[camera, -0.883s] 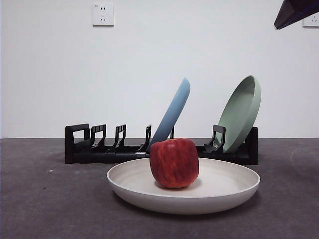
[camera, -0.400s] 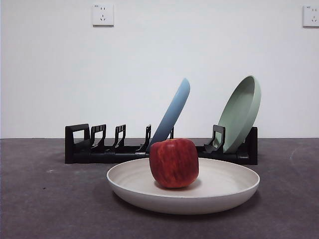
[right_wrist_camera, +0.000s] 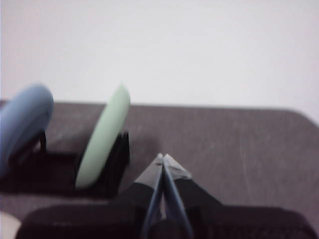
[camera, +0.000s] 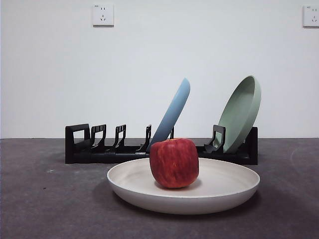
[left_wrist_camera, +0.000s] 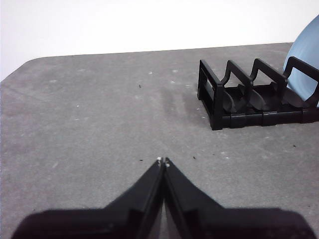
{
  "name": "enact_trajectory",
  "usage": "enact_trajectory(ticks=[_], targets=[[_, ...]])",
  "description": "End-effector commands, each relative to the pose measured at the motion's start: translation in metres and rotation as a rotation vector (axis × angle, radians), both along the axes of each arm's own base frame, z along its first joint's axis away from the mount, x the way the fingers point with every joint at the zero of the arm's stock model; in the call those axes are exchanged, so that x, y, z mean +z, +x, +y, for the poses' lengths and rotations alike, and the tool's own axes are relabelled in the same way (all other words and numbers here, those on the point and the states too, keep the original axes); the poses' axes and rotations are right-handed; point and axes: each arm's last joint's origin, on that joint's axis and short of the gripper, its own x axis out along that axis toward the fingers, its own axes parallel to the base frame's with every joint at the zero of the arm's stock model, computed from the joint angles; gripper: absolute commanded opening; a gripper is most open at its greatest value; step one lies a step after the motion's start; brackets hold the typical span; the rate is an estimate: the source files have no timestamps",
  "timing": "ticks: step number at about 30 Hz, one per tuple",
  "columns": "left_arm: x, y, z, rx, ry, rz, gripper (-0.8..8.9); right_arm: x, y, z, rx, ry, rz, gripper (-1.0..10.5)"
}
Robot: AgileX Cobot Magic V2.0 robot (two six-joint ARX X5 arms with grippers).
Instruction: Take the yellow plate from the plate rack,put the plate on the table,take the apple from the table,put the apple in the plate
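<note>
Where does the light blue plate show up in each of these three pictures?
Front view: light blue plate leans in the plate rack, behind the apple.
Left wrist view: only its edge, by the rack.
Right wrist view: blurred, far side.
Shared landmark: the rack.

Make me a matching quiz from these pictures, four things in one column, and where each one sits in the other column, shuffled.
Things:
1. apple
2. yellow plate
3. light blue plate
4. pale green plate

Places:
A. leaning in the plate rack near its middle
B. flat on the table in front of the rack
C. leaning at the rack's end, at the right of the front view
D. resting in the cream-coloured plate

Pairs: 1-D, 2-B, 3-A, 4-C
</note>
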Motion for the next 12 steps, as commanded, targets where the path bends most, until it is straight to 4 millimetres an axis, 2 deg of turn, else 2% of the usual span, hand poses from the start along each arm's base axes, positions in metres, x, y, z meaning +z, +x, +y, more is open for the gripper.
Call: enact_trajectory(ticks=[1, 7, 12], targets=[[-0.004, 0.001, 0.0, 0.006, -0.007, 0.01, -0.03, -0.022, 0.002, 0.0, -0.001, 0.029, 0.012, 0.0], [-0.004, 0.001, 0.0, 0.006, -0.007, 0.01, -0.03, -0.052, 0.003, 0.0, -0.003, 0.062, 0.048, 0.0], [-0.004, 0.001, 0.0, 0.006, -0.007, 0.01, -0.03, -0.06, 0.002, 0.0, -0.003, 0.069, 0.043, 0.0]])
